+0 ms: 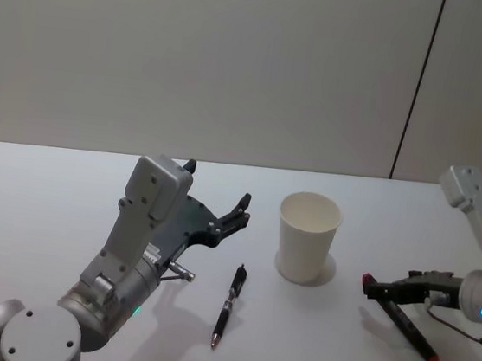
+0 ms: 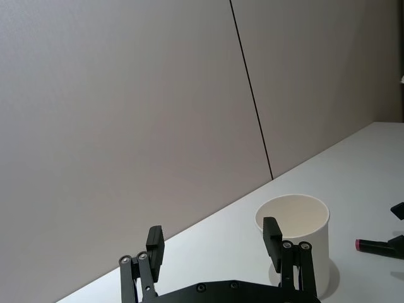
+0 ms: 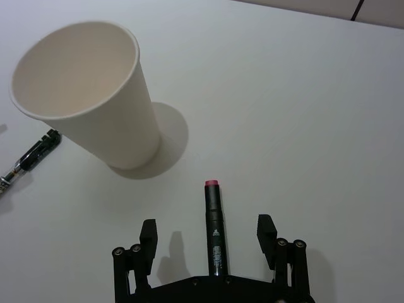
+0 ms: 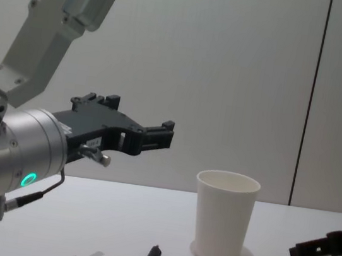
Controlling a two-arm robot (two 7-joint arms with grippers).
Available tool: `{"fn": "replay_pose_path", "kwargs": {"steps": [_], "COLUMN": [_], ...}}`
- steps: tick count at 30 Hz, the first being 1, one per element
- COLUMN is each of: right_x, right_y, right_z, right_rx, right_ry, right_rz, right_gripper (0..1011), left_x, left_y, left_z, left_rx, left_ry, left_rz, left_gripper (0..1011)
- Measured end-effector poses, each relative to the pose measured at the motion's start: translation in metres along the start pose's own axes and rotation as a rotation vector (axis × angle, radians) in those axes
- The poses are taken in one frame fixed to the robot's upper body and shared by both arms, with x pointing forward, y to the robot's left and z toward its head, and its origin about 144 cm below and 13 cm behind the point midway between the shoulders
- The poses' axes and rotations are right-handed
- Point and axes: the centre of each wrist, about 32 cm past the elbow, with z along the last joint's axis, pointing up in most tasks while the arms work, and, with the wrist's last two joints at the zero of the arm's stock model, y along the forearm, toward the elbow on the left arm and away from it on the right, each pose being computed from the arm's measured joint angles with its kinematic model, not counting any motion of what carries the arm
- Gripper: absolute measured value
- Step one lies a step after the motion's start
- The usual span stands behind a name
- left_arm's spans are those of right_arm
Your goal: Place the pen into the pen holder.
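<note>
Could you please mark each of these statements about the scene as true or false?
1. The cup stands upright and empty. True.
2. The pen is in the cup. False: it lies on the table, apart from the cup, on its left.
3. The left gripper holds the pen. False: it is open, raised above the table, with nothing in it.
4. The marker lies on the table between the open fingers of the right gripper. True.
5. The cup stands between the pen and the marker. True.
</note>
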Motion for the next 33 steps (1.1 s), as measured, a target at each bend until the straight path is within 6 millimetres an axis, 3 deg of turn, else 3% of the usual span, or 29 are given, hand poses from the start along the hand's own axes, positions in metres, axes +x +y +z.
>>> {"fn": "replay_pose_path", "kwargs": {"steps": [23,33], "right_x": [0.007,0.009], "right_y": [0.020,0.025], "right_z": [0.002,0.002], "right_rx": [-0.082,-0.095], "right_ry": [-0.022,-0.029], "right_rz": [0.029,0.032], "right_gripper": [996,766], "left_x": [0.000,0.000], "left_y": [0.000,0.000], "left_z": [0.000,0.000], "left_rx": [0.000,0.000], "left_ry": [0.000,0.000], "left_rz": [0.000,0.000], "left_gripper": [1000,1000]}}
